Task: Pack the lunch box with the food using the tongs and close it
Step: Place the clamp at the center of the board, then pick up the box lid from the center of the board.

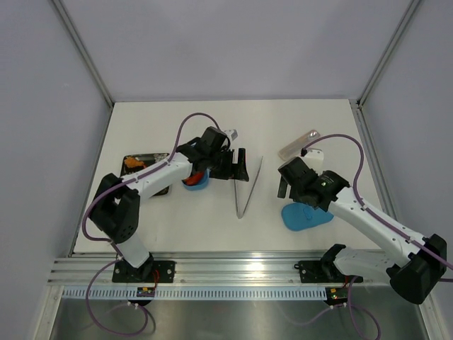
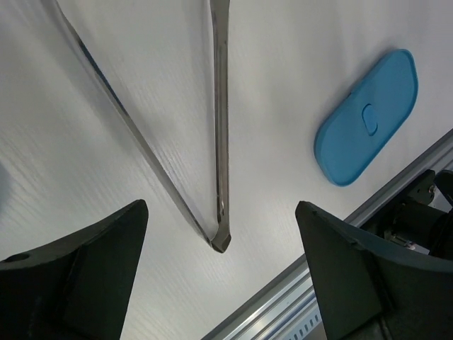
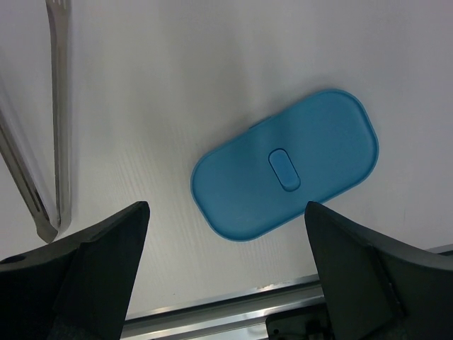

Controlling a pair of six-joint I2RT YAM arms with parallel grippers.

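Dark fingers [image 2: 85,269] of my left gripper [image 2: 221,212] fill the bottom of its wrist view, spread wide with nothing pinched between them. Just beyond them the tongs [image 2: 221,142] lie flat on the bench [image 2: 283,57], their joined end pointing near, out of any grip. Left of that gripper, partly hidden under the arm, sits the lunch box [image 1: 198,184], open, with something red [image 1: 196,176] showing inside. Further left the dark plate [image 1: 161,190] holds an orange piece [image 1: 132,164]. On the right side, my right gripper [image 3: 226,207] hangs spread and empty over the flat blue lid [image 3: 284,170], which rests on the bench near the rail, well apart from the lunch box.

I judge packing as partly done at best: at least one piece looks loaded, orange food is left on the plate, and closing has not begun.
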